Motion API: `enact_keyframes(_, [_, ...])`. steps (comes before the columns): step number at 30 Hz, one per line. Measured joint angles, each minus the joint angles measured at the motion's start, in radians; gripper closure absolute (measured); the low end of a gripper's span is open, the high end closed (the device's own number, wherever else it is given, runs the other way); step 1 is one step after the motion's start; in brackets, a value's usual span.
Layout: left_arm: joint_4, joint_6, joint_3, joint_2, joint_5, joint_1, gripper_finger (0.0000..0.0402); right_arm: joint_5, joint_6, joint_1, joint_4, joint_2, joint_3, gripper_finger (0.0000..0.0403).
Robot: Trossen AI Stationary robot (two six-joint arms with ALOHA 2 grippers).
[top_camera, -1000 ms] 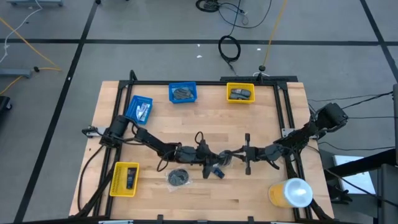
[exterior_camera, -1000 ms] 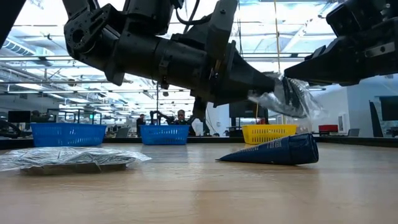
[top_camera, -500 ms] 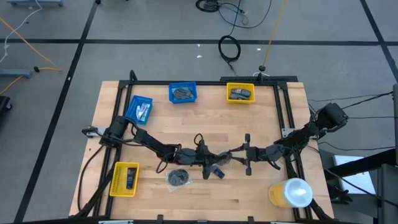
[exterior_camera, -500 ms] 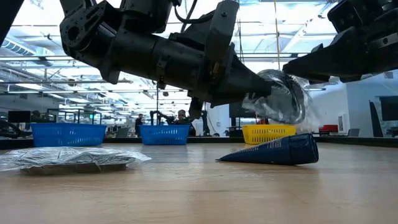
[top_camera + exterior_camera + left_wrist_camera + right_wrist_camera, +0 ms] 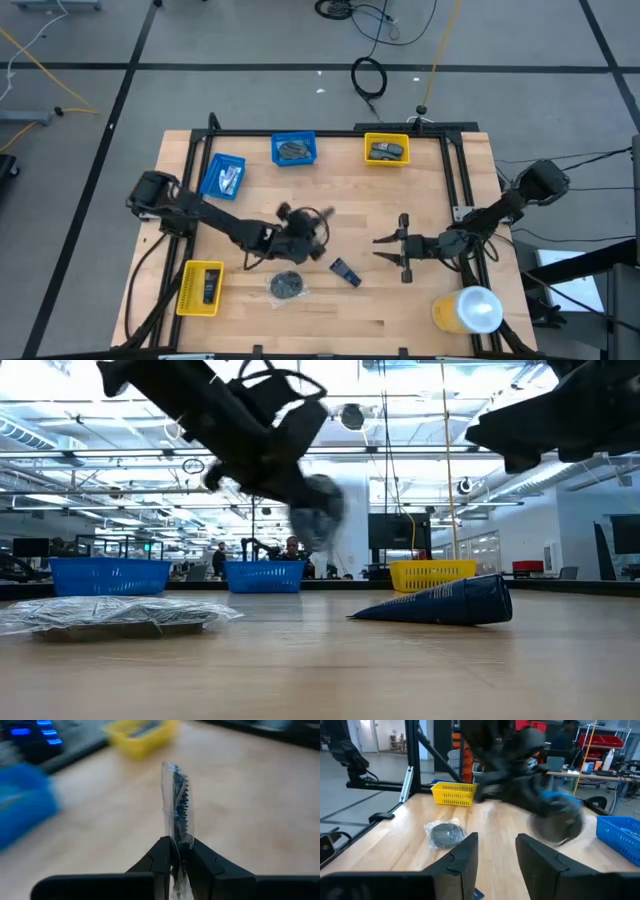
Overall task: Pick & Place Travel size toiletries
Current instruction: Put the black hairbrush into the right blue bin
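Observation:
My left gripper (image 5: 177, 851) is shut on a clear-wrapped round dark pad (image 5: 178, 802), seen edge on there and as a blurred grey disc in the low view (image 5: 318, 510), raised above the table's middle. My right gripper (image 5: 495, 854) stands open and holds nothing, right of centre (image 5: 386, 246). A second wrapped dark pad (image 5: 287, 285) lies flat on the table near the front. A dark blue oblong piece (image 5: 345, 271) lies on its side between the two grippers. My left gripper pinches the pad's wrapper at its edge (image 5: 176, 839) between its two fingers. The pad sticks out beyond the fingertips, on edge. It is lifted clear of the table.
Two blue bins (image 5: 222, 175) (image 5: 294, 149) and a yellow bin (image 5: 386, 149) stand along the far side, each with items inside. Another yellow bin (image 5: 201, 287) stands near left. A large yellow-and-white cylinder (image 5: 468, 310) stands near right. Bare wood lies in the middle.
The right gripper has let go of the wrapped pad, opened, and risen slightly, staying right of centre. The left gripper, keeping the pad, has risen and swung toward the table's left and far side, its wrist turning.

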State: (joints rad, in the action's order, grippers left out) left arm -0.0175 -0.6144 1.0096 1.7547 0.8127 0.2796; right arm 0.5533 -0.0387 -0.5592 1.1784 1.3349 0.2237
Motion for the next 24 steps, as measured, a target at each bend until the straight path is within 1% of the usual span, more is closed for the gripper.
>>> enact_keyframes(2, [-0.128, -0.059, -0.001, -0.044, 0.044, -0.039, 0.0359, 0.0, 0.0, -0.005, -0.005, -0.016, -0.008, 0.0281])
enact_keyframes(6, [-0.249, -0.09, -0.001, -0.11, 0.05, -0.179, 0.0375, 0.0, 0.001, -0.006, -0.005, -0.026, -0.015, 0.0282])
enact_keyframes(9, [-0.243, -0.067, -0.001, -0.121, 0.051, -0.304, 0.0386, 0.0, 0.003, -0.006, -0.011, -0.026, -0.015, 0.0282])
enact_keyframes(11, [-0.221, -0.072, -0.001, -0.121, 0.037, -0.385, 0.0386, 0.0, 0.003, -0.006, -0.016, -0.026, -0.015, 0.0282])
enact_keyframes(15, [-0.215, -0.165, -0.001, -0.121, 0.021, -0.51, 0.0365, 0.0, 0.014, -0.006, -0.027, -0.026, -0.015, 0.0282])
enact_keyframes(19, [-0.223, -0.31, -0.001, -0.121, 0.014, -0.58, 0.0351, 0.0, 0.034, -0.006, -0.055, -0.026, -0.015, 0.0282])
enact_keyframes(24, [-0.14, -0.451, -0.002, -0.078, 0.065, -0.573, 0.0357, 0.0, 0.035, -0.006, -0.061, -0.026, -0.015, 0.0282])
